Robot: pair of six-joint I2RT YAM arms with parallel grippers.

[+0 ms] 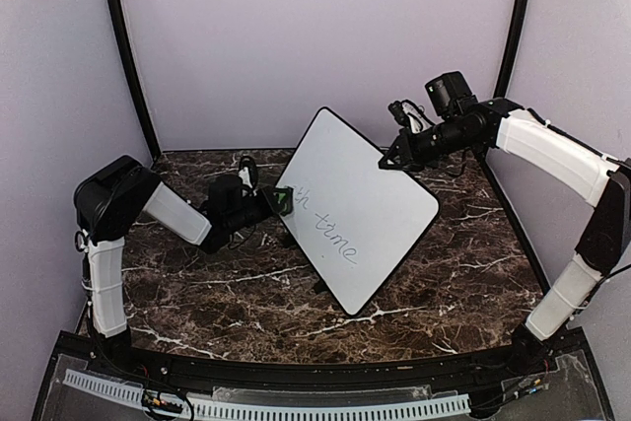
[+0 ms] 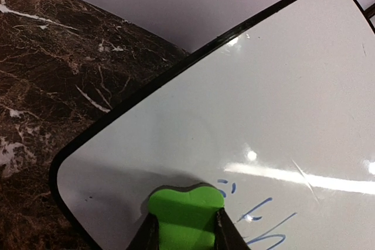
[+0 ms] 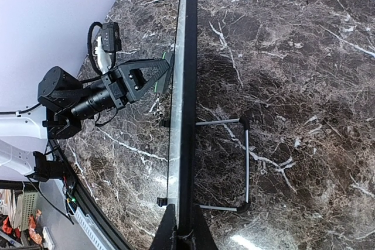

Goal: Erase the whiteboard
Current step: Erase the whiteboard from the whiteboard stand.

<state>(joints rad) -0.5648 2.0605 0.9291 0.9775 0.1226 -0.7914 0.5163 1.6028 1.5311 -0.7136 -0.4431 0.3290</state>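
Note:
The whiteboard point(image 1: 360, 209) stands tilted on the marble table, its white face toward the left arm, with the handwritten word "time" near its lower half. My left gripper point(image 1: 280, 201) is shut on a small green eraser point(image 2: 186, 218) and presses it against the board's left part, beside blue marker strokes point(image 2: 263, 223). My right gripper point(image 1: 392, 157) is shut on the board's top edge point(image 3: 183, 144), which I see edge-on in the right wrist view. The left gripper point(image 3: 157, 73) also shows there, against the board's face.
A wire stand point(image 3: 245, 165) props the board from behind. The dark marble table point(image 1: 463, 273) is ringed by lilac walls, with black poles at the back corners. A cable rail point(image 1: 296, 406) runs along the near edge.

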